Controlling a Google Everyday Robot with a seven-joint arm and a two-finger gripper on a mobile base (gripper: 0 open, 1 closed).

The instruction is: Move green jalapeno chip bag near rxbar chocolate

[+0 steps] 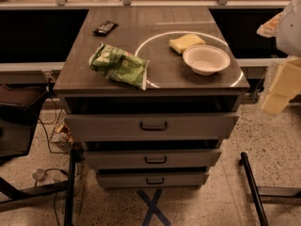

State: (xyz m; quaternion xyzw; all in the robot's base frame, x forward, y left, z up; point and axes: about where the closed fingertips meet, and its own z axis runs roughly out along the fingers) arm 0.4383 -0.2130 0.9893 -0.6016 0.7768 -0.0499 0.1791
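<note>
**A:** What is the biggest thing there?

**B:** A grey drawer cabinet [193, 126] with a dark flat top and three drawers, each with a dark handle. The drawers are stepped, and the top one stands out furthest. A thin pale ring [160, 34] is marked on the right half of the top.

**A:** And the robot?

**B:** Its arm [289, 27] comes in at the right edge of the view. The gripper [278, 92] hangs below it, pale yellow, off the cabinet's right side and over the speckled floor. Whether it is apart or together I cannot tell.

**A:** Where is the green jalapeno chip bag?

**B:** The green jalapeno chip bag [117, 65] lies flat and crumpled on the front left of the top. Its right end is close to the front edge and lies over the ring's line. It is well apart from the gripper.

**A:** What comes next in size?

**B:** A white bowl [206, 59] stands upright at the front right, inside the ring. A yellow sponge [186, 43] lies just behind it. I cannot tell if they touch.

**A:** And the rxbar chocolate?

**B:** The rxbar chocolate [104, 28], in a black wrapper, lies flat at the back left, behind the bag. Bare top shows between the two.
</note>
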